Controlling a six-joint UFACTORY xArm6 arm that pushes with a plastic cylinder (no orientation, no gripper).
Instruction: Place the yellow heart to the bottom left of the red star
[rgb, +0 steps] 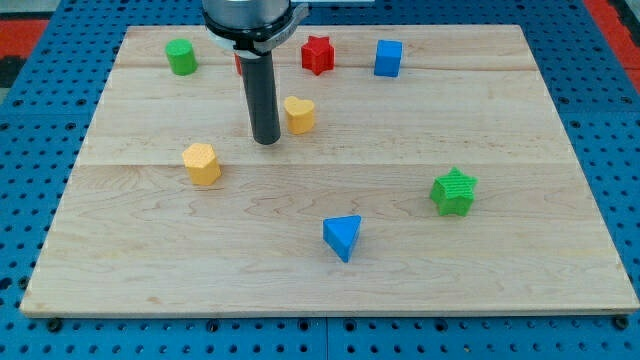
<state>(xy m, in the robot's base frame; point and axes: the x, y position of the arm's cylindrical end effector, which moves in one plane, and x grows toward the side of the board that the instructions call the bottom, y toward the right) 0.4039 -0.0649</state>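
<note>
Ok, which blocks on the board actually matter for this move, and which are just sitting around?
In the job:
- yellow heart block, just to the view's right of my tip
- red star block, toward the view's top

Lying about:
- green cylinder block
- blue cube block
- orange-yellow hexagonal block
- green star block
- blue triangular block

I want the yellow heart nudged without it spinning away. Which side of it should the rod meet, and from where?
There's no gripping here, only pushing. The yellow heart already sits below-left of the red star, with my tip close on its left. I'd meet its flat left side squarely, since the lobed top would likely make it twist.
</note>
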